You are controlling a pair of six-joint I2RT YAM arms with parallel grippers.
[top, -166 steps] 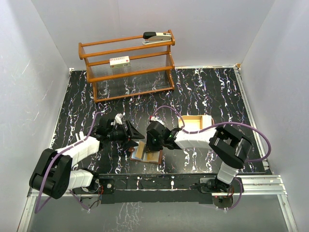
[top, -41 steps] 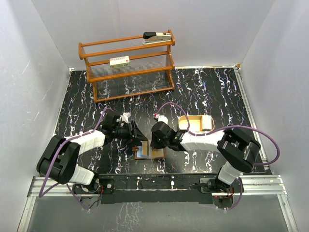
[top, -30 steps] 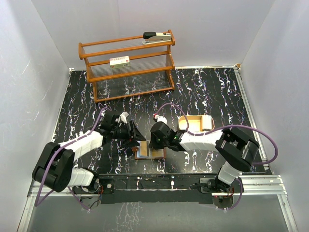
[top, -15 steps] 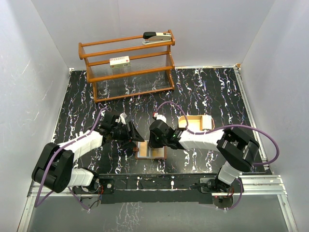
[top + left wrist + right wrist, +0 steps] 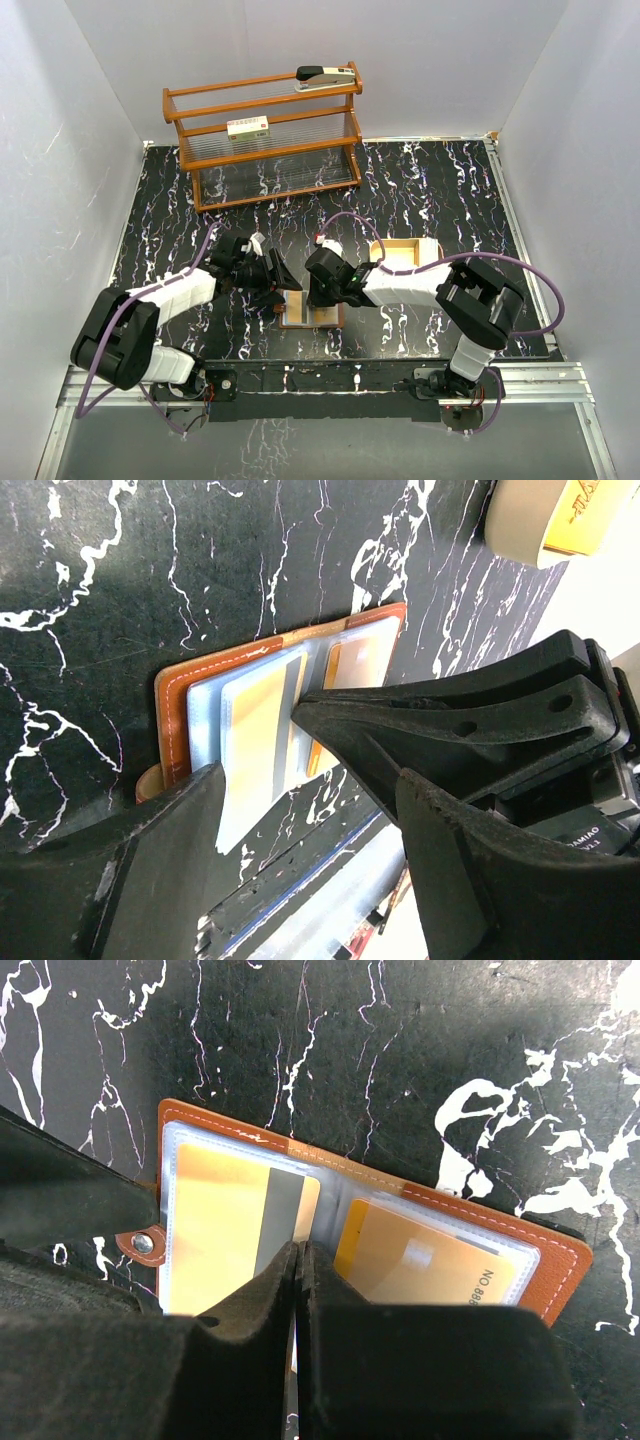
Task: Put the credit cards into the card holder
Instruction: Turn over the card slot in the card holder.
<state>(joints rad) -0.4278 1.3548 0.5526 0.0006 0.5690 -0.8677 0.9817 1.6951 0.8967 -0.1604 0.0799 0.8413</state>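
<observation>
Near the front edge of the black, white-veined bench [image 5: 430,190], the small brown leather bifold card holder [image 5: 311,314] is lying spread open, face up, with both arms leaning in over it. Thin flat plastic credit cards [image 5: 228,1228] are sitting in its clear sleeves on both halves. From the left wrist view one yellow card [image 5: 236,805] with a grey stripe is lying in its clear sleeve, within the holder's edge.

The right tool [image 5: 298,1252] is pinched narrow, fingers together, its tip over the centre fold; whether it is nipping a card edge I cannot tell. The left tool [image 5: 308,785] is gaping wide and holding nothing. Its fingers are straddling the striped card, one finger just beside that card's corner.

To my eye the job in hand is seating that card. The right tool ought to be pinning the holder flat at the fold while the left is nudging the card squarely along its sleeve. Pushing on the card's edge should keep it from skewing, buckling the plastic or dragging the holder across the bench.
</observation>
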